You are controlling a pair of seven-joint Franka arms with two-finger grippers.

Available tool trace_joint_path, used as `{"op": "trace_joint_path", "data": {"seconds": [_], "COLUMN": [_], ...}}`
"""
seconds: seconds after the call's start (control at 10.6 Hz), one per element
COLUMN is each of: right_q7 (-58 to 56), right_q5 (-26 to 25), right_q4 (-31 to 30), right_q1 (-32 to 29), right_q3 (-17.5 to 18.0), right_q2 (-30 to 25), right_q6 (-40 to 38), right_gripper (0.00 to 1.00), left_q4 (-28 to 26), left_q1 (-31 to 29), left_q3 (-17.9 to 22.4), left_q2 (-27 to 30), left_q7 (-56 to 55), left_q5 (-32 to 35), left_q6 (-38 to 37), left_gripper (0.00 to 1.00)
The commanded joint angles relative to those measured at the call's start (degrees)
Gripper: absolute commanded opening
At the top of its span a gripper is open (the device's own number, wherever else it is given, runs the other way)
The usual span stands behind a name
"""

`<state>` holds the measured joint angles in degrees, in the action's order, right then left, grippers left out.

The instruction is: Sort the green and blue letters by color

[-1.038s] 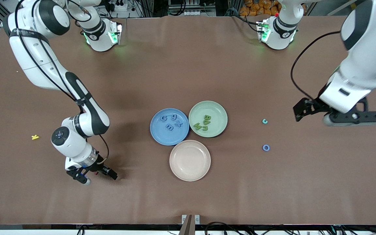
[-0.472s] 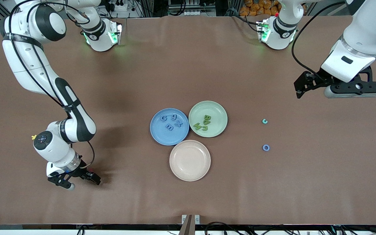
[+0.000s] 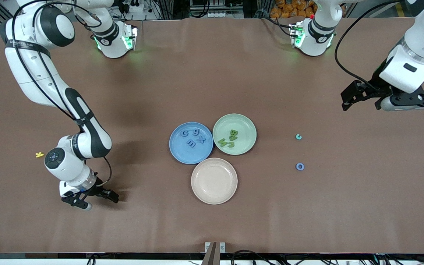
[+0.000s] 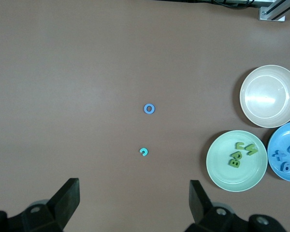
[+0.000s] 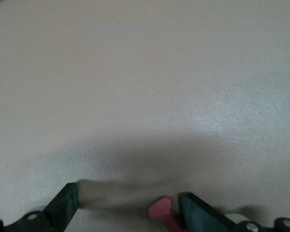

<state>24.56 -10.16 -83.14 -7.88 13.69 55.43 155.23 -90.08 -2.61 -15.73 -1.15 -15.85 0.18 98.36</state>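
Several blue letters (image 3: 196, 131) lie in the blue plate (image 3: 182, 152). Several green letters (image 3: 233, 135) lie in the green plate (image 3: 245, 125). A loose blue O (image 3: 300, 166) and a teal-green c (image 3: 298, 137) lie on the table toward the left arm's end. Both show in the left wrist view, the O (image 4: 149, 108) and the c (image 4: 143, 152). My left gripper (image 3: 409, 103) is open and empty, high over bare table (image 4: 134, 195). My right gripper (image 3: 98, 200) is open and low over the table toward the right arm's end. A small red letter (image 5: 162, 210) lies between its jaws against one finger.
An empty pink plate (image 3: 214, 180) sits nearer the front camera, touching the other two plates. A tiny yellow letter (image 3: 39, 155) lies on the table beside the right arm's wrist. The brown table (image 3: 212, 73) stretches wide around the plates.
The right gripper moved away from the plates toward its end of the table, then edged back slightly. The left gripper moved away from the loose letters, toward the bases' edge.
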Motion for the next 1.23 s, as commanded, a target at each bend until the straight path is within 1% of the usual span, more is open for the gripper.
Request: {"op": "trace_joint_path", "data": {"seconds": [0.0, 0.09, 0.28, 0.47, 0.57, 0.66, 0.85, 0.94, 1.04, 1.13], "right_q7": [-12.11, -16.08, -23.81, -40.29, -45.16, -46.43, -46.18, -45.92, -45.91, -45.91], "right_q5": [-0.47, -0.47, -0.47, -0.56, -0.56, -0.56, -0.3, 0.31, 1.01, 2.85], "right_q4": [-8.06, -10.61, -14.84, -14.69, -14.51, -14.16, -13.72, -13.72, -13.72, -13.72], "right_q1": [-4.05, -6.6, -10.38, -17.58, -19.09, -19.45, -19.63, -19.72, -19.89, -20.59], "right_q3": [0.9, 1.42, 1.34, 1.51, 1.51, 1.51, 1.51, 1.6, 1.52, 1.51], "right_q2": [-3.83, -5.41, -8.57, -9.46, -11.21, -14.18, -21.99, -25.69, -29.21, -31.59], "right_q6": [-0.71, -0.8, -1.24, -2.21, -4.56, -10.24, -24.89, -32.02, -37.66, -42.5], "right_gripper": [1.0, 1.0, 1.0, 1.0, 1.0, 1.0, 1.0, 1.0, 1.0, 1.0], "left_q4": [-2.03, -2.21, -2.47, -2.91, -2.91, -3.26, -4.93, -4.93, -4.93, -4.84], "left_q1": [3.57, 3.58, 3.76, 3.76, 3.76, 3.76, 3.93, 4.54, 4.64, 4.64], "left_q3": [3.94, 4.13, 4.13, 4.65, 4.75, 5.01, 7.19, 7.55, 7.82, 7.82], "left_q2": [2.64, 2.64, 2.55, 2.9, 2.99, 3.17, 4.22, 4.4, 4.4, 4.4], "left_q7": [1.0, 1.0, 1.0, 1.09, 1.26, 1.44, 3.54, 3.55, 3.55, 3.55], "left_q5": [-1.5, -1.5, -1.5, -1.59, -1.59, -1.41, -0.97, -0.62, -0.18, 0.87], "left_q6": [-0.1, -0.1, -0.1, -0.1, -0.1, -0.19, -0.28, -0.36, -0.8, -1.41], "left_gripper": [1.0, 1.0, 1.0, 1.0, 1.0, 1.0, 1.0, 1.0, 1.0, 1.0]}}
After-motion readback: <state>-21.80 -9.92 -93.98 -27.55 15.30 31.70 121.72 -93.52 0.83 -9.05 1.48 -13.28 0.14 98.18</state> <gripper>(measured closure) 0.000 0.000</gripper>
